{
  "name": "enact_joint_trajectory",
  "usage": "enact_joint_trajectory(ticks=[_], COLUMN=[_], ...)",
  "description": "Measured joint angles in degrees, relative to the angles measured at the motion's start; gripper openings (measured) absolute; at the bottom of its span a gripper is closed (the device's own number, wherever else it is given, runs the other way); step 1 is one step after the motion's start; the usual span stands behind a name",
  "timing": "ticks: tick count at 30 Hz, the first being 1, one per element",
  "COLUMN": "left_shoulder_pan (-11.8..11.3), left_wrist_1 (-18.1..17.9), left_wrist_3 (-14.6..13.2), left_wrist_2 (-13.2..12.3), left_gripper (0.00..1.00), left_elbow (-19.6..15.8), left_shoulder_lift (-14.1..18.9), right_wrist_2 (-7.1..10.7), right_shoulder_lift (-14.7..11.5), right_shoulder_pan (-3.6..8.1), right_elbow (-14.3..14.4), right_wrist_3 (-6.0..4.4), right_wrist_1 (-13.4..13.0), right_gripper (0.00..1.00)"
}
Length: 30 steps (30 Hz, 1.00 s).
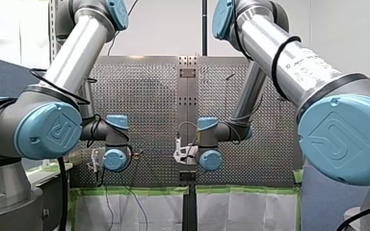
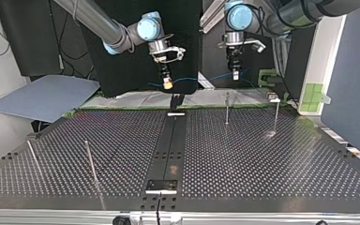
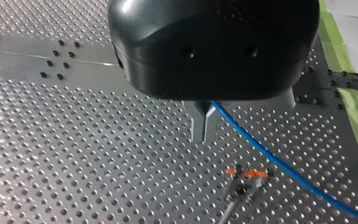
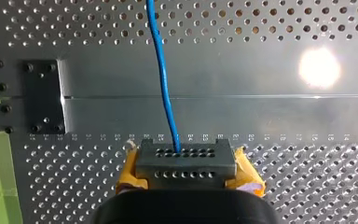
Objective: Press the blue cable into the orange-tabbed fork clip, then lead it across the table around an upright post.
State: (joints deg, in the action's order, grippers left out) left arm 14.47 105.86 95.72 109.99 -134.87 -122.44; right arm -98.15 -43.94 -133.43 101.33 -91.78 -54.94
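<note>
Blue cable runs beside orange-tabbed clip, above perforated table.

Read the top view as a dial centred on the table. Your centre rail runs from 6 to 12 o'clock. At 9 o'clock you have two posts, one nearer the rail, one farther out. Another post stands at 1 o'clock, and a last at 2 o'clock. Above the far edge, my right gripper hangs at 12 o'clock and my left gripper at 1 o'clock. The cable is strung between them. In the left wrist view, the fork clip sits on top of a post ahead of the fingers, just beside the cable.
</note>
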Motion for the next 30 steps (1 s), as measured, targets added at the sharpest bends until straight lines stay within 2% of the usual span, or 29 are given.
enact_joint_trajectory(ticks=[9, 14, 22, 25, 30], left_shoulder_pan=[-1.90, -2.58, -2.86, -2.94, -3.20], left_wrist_1=[2.79, 3.29, 0.87, -0.32, -0.61], left_wrist_3=[0.12, 0.30, 2.44, 3.62, 4.11], left_wrist_2=[-2.96, -4.00, -5.65, -6.34, -6.29], left_gripper=[0.00, 0.00, 0.00, 0.00, 0.00], left_elbow=[1.32, 1.92, 5.82, 7.49, 9.41], left_shoulder_lift=[0.01, -0.69, -4.71, -6.37, -9.23], right_wrist_2=[0.22, 0.83, 3.36, 3.74, 4.02], right_shoulder_lift=[0.55, 2.48, 4.27, 4.44, 4.79], right_shoulder_pan=[0.50, 0.68, 0.86, 0.98, 1.22], right_elbow=[0.03, -0.42, -1.98, -2.87, -4.76], right_wrist_3=[-0.01, -0.28, -1.06, -1.12, -1.14], right_wrist_1=[0.02, -1.10, -1.61, -1.02, 0.63], right_gripper=[0.00, 0.00, 0.00, 0.00, 0.00])
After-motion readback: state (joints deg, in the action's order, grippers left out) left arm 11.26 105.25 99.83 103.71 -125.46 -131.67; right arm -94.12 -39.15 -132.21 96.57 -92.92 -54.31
